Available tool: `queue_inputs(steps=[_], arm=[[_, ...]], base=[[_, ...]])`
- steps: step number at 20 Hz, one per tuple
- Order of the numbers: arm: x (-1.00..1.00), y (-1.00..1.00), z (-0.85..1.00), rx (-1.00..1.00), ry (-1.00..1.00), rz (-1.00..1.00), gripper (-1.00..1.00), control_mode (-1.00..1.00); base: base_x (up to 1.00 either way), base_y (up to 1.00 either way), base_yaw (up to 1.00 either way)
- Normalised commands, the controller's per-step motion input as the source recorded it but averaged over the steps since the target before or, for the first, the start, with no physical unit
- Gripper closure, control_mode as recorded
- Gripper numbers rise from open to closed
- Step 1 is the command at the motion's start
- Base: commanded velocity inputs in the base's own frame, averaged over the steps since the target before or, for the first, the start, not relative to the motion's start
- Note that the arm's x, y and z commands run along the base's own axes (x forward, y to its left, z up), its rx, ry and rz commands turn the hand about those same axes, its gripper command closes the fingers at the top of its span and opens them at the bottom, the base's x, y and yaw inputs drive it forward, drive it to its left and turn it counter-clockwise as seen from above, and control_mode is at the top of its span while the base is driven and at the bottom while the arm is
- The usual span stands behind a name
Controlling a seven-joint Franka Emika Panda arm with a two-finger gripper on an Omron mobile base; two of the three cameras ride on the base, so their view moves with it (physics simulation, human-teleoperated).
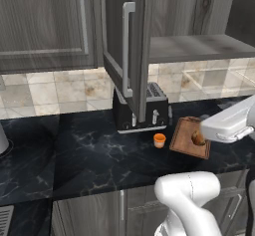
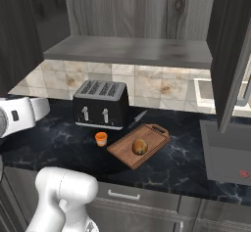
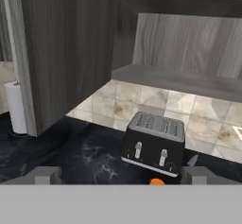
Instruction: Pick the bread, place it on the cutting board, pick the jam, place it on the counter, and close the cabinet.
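Golden bread (image 2: 140, 146) lies fully visible on cutting board (image 2: 154, 137) from right; jaws wide, empty

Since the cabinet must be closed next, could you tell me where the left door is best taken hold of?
Judging by its pose, push the open left door rather than grasp it: it stands swung out towards the room, so come from the left against its panelled outer face near the long vertical bar handle, far from the hinge.

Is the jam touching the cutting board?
Apart: the right base view shows bare counter between the jam and the cutting board.
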Motion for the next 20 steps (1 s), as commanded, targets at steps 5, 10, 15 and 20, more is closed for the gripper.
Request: queue_inputs(steps=[5, 10, 15, 20], arm=[[-0.09, 0.27, -0.08, -0.01, -0.1, 0.0, -1.0, -1.0], [-0.06, 0.26, -0.12, 0.0, -0.08, 0.0, -1.0, -1.0], [0.0, 0.29, -0.18, 0.0, -0.08, 0.0, -1.0, -1.0], [0.0, 0.31, -0.16, 0.0, -0.1, 0.0, -1.0, -1.0]], base=[[0.0, 0.0, 0.0], [0.0, 0.0, 0.0], [0.0, 0.0, 0.0], [0.0, 0.0, 0.0]])
